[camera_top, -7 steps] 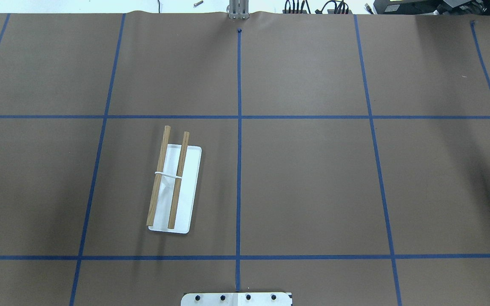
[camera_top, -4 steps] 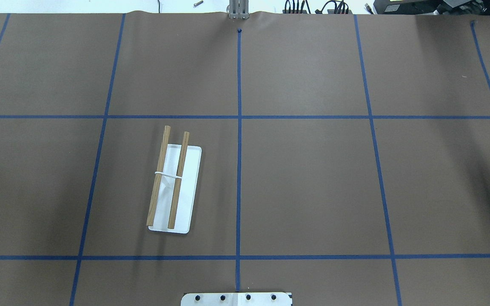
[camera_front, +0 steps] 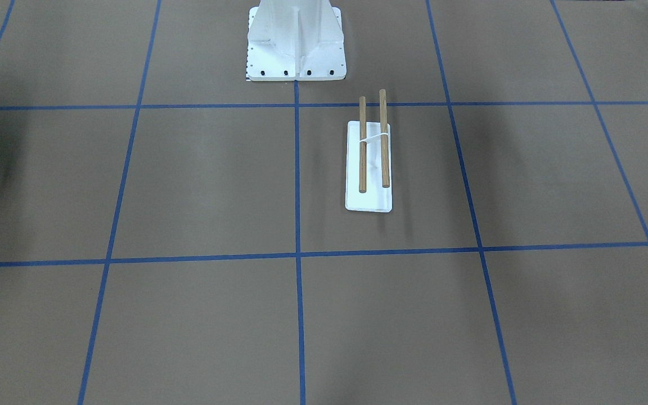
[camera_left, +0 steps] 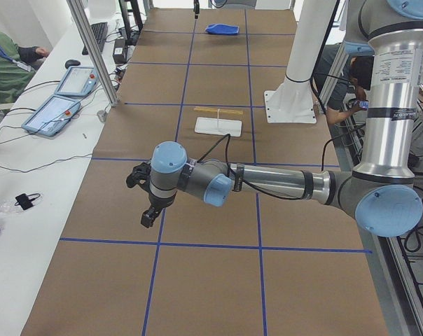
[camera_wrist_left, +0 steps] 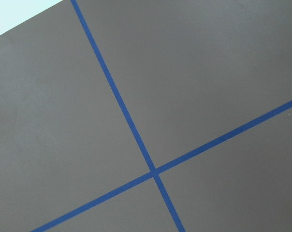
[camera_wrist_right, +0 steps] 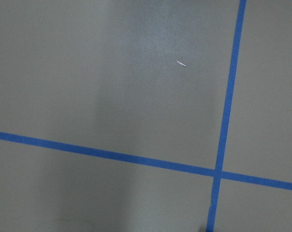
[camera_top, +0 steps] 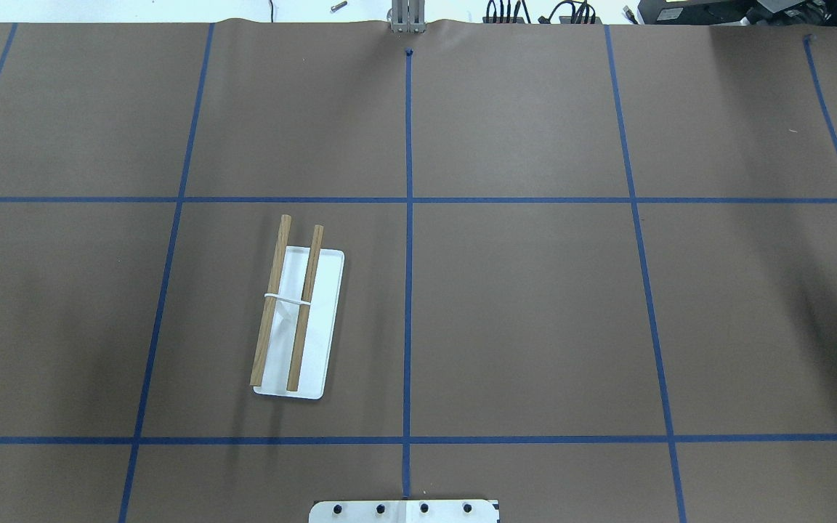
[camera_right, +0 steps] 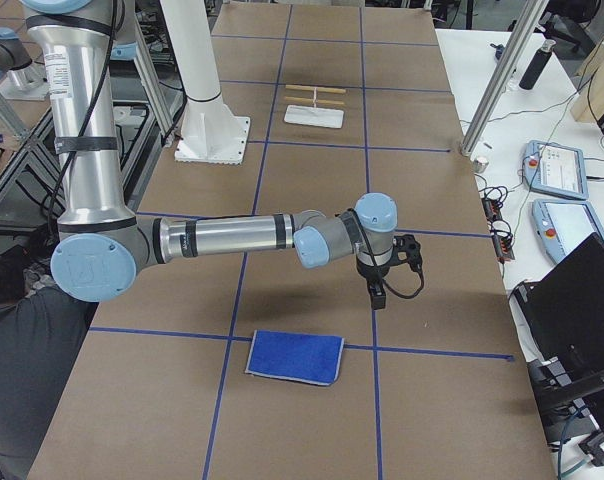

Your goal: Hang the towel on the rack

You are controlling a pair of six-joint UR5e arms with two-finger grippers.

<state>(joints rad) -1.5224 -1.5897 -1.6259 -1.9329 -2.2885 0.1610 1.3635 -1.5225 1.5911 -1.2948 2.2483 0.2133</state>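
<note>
**Blue cloth not yet in my grasp as my right arm edges in**

The 1 change in the overhead view is at its right edge. A dark bit, which I take to be my right gripper (camera_right: 378, 290), pokes in there now, farther from me than the blue sliver of towel (camera_right: 295, 357). 0.6 s ago that spot was bare table. The rack (camera_top: 322, 312) has not shifted and sits left of the centre tape line with both rods bare.

The towel lies flat at the table's right end, well apart from the rack. My right gripper hangs near it, on its far side, not over it. My right wrist camera sees only brown paper and a tape crossing. It holds nothing, and its jaws stand wide open. The same goes for my left gripper (camera_left: 148, 218), which hangs empty over the left end.

I judge the reach for the towel has only begun. I must bring my right gripper nearer before I can pinch an edge.
</note>
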